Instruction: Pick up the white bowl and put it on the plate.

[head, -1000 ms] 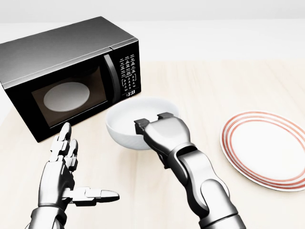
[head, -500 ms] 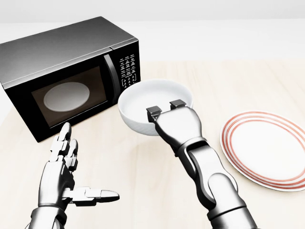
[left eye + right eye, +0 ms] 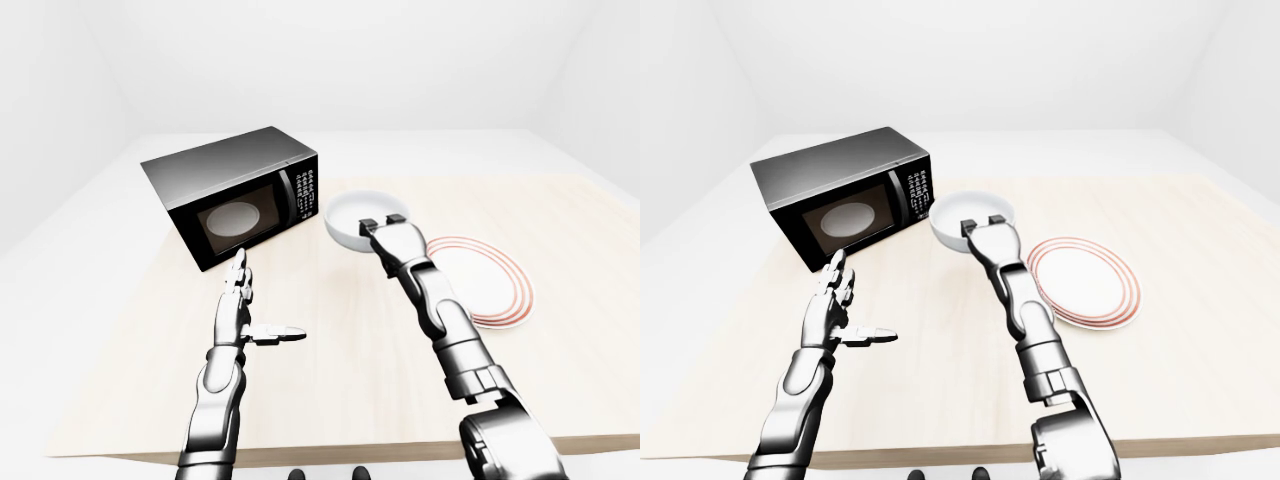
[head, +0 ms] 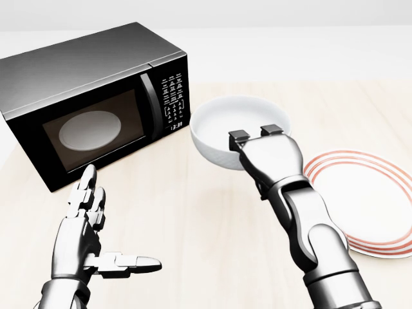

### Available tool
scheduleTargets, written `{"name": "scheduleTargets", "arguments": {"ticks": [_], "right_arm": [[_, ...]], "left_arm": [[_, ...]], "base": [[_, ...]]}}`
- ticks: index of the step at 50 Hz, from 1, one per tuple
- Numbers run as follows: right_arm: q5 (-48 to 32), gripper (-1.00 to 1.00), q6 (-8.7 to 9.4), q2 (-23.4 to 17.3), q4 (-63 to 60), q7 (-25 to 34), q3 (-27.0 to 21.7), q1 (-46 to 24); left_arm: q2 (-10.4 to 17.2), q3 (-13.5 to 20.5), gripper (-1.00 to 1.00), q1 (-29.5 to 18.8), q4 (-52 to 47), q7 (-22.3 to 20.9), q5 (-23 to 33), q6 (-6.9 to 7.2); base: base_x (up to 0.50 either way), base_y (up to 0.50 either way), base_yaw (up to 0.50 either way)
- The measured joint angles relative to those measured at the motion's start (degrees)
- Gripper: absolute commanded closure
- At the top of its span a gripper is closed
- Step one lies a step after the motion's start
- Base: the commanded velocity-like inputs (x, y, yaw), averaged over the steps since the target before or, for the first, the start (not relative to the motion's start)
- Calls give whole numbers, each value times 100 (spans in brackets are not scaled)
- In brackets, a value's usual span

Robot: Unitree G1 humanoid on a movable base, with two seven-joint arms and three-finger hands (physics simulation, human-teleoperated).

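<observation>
The white bowl is held up in the middle of the head view, above the wooden table, left of the plate. My right hand is shut on the bowl's near rim, fingers hooked over the edge. The white plate with red rings lies flat on the table at the right of the head view, partly hidden by my right forearm. My left hand is open and empty at the lower left, fingers spread, thumb pointing right. The bowl and plate also show in the right-eye view, bowl and plate.
A black microwave with its door shut stands at the upper left of the head view, close to the bowl's left side. The wooden table reaches to its near edge at the bottom of the eye views.
My right hand has carried the bowl up and to the right, from beside the microwave's lower corner toward the plate. The left hand has not moved.
</observation>
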Motion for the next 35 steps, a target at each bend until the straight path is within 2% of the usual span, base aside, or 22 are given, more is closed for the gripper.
{"name": "scheduleTargets", "arguments": {"ticks": [35], "right_arm": [[804, 100, 252, -851, 202, -201, -544, 76]], "left_arm": [[-1, -2, -100, -3, 12, 6, 14, -9]], "base": [[0, 0, 0]]}}
